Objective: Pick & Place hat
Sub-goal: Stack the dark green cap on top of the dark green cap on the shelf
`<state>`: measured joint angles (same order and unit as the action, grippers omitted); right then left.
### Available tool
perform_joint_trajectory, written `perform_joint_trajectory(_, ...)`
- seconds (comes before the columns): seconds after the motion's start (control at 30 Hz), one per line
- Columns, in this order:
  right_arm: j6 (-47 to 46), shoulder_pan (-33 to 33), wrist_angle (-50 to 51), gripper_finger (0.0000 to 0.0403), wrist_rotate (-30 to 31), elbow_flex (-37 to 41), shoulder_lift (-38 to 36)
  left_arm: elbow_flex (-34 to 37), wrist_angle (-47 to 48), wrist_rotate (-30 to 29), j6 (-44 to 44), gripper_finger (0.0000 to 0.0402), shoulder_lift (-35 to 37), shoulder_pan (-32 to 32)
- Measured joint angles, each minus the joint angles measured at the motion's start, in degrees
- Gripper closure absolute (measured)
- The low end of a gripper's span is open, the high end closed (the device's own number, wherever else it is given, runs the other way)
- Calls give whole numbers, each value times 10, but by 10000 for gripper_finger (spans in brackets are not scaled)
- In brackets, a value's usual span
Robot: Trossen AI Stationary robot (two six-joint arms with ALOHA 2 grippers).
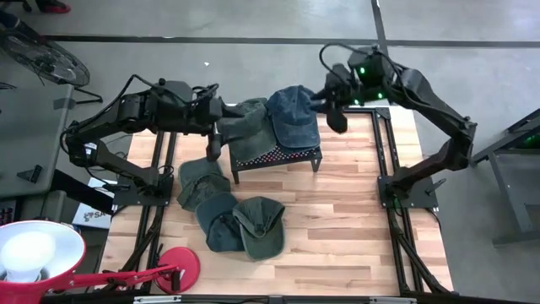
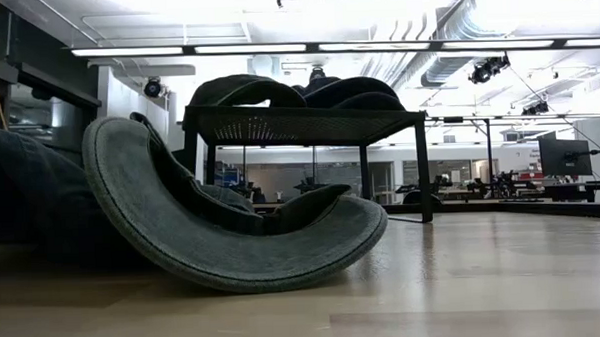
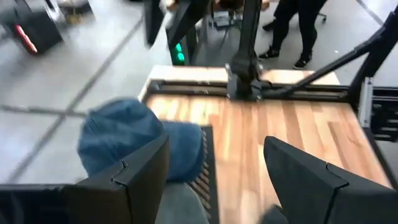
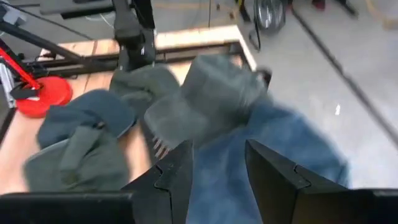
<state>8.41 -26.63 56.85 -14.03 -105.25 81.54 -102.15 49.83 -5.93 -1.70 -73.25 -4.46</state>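
Note:
A low black stand (image 1: 278, 158) holds a green hat (image 1: 245, 120) and a blue hat (image 1: 293, 116), both lying on its mesh top. Three more greenish hats (image 1: 202, 181) (image 1: 218, 224) (image 1: 261, 226) rest on the wooden table nearer the front. My left gripper (image 1: 215, 142) hangs open above the stand's left end, beside the green hat. The left wrist view shows the blue hat (image 3: 124, 140) beyond its fingers. My right gripper (image 1: 336, 114) is open at the blue hat's right edge. In the right wrist view the blue hat (image 4: 292, 149) lies below its fingers.
A red lamp base (image 1: 177, 268) and a white lamp head (image 1: 34, 253) sit at the near left corner. Black frame rails (image 1: 388, 169) run along both sides of the table. A person's legs (image 3: 292, 31) show beyond the table's far side. Bare wood lies to the right of the stand.

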Motion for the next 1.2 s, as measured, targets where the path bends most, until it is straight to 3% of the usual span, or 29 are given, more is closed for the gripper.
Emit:
perform_joint_trajectory(0.23,-158,125,94,265,106,6,-7,11,42,23,84,144,0,18)
perform_joint_trajectory(0.47,-255,235,48,265,183,94,-7,81,25,15,148,144,1,83)
perform_joint_trajectory(0.6,-315,285,-9,265,221,155,-7,143,0,-24,220,144,-1,125)
perform_joint_trajectory(0.87,-439,363,-70,265,272,246,-7,266,-75,-108,459,144,0,205)
perform_joint_trajectory(1.07,-526,412,-63,265,304,271,-7,329,-79,-191,680,144,-7,266)
perform_joint_trajectory(1.2,-542,441,-50,265,334,275,-7,360,-83,-211,818,144,-25,305)
